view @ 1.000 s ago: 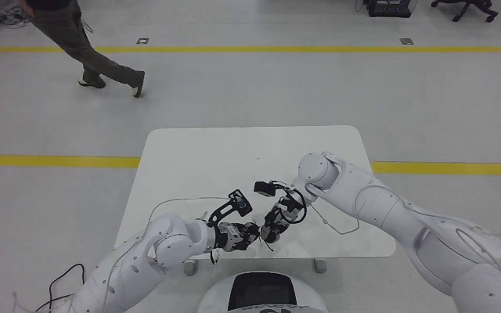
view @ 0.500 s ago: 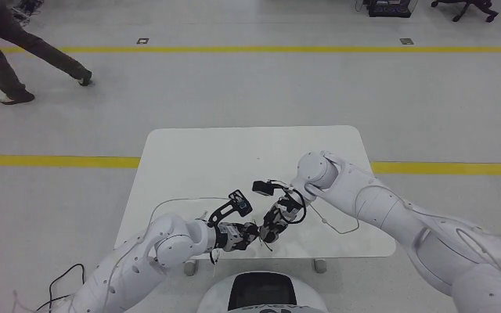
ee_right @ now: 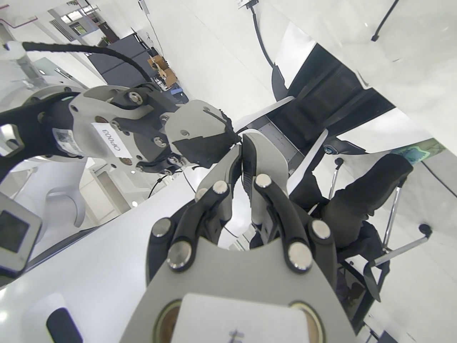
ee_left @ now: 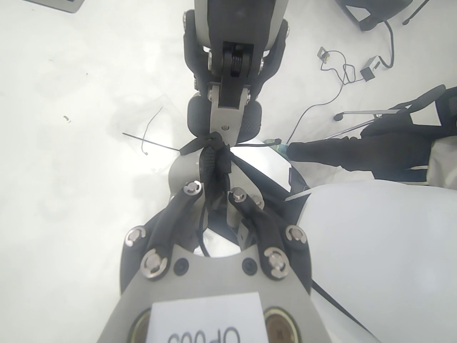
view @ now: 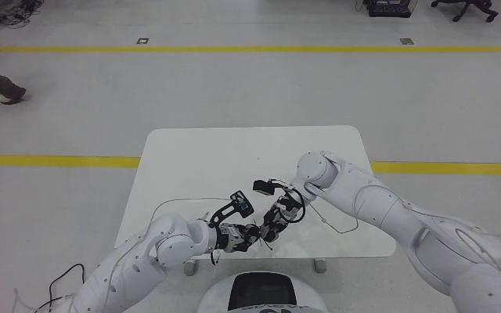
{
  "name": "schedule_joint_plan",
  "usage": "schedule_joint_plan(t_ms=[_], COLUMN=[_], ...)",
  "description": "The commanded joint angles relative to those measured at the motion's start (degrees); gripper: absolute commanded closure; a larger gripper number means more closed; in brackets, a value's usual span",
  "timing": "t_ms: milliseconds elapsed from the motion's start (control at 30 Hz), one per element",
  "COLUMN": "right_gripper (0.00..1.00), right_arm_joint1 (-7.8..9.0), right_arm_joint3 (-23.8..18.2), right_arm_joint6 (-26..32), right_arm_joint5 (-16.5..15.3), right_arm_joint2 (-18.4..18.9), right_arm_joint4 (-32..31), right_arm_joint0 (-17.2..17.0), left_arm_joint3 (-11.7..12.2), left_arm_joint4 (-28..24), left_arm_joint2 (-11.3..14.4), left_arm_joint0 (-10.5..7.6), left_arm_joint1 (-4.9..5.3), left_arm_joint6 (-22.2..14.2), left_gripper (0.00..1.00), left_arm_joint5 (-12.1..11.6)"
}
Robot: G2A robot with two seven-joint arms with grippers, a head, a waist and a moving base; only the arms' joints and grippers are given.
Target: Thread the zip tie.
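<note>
Both left jaws and right jaws clamp the zip tie [ee_left: 189, 147], tip to tip above the near edge of the counter [view: 203, 156]. Threading looks underway, and feeding tail through head likely needs fine alignment.

Printed label [ee_right: 110, 139] on left gripper [ee_right: 228, 138]

White table [view: 235, 156], rounded corners, sits at lower centre of the top view on a pale floor [view: 235, 86] striped with yellow lines. A thin pale wire [view: 168, 202] curves across the table's lower left, and another thin wire [view: 342, 232] loops at its lower right.
</note>
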Motion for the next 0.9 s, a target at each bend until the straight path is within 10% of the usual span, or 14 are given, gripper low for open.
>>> schedule_joint_plan(t_ms=[0, 67, 867], right_gripper=[0.87, 0.0, 0.0], right_arm_joint1=[-0.02, -0.03, 3.27], right_arm_joint3=[0.0, 0.1, 0.8], right_arm_joint6=[0.0, 0.0, -1.4], right_arm_joint5=[0.1, 0.2, -4.5], right_arm_joint2=[-0.1, -0.2, 6.2], right_arm_joint4=[0.1, 0.3, 2.7], right_arm_joint0=[0.0, 0.0, -4.2], left_arm_joint3=[0.2, 0.5, 7.8], left_arm_joint4=[-0.5, -1.5, -24.4], left_arm_joint2=[-0.2, -0.3, -1.4], left_arm_joint0=[-0.07, -0.1, -2.67], left_arm_joint1=[0.05, 0.08, 0.26], left_arm_joint6=[0.2, 0.1, -4.7], left_gripper=[1.0, 1.0, 1.0], left_arm_joint5=[0.2, 0.4, -3.6])
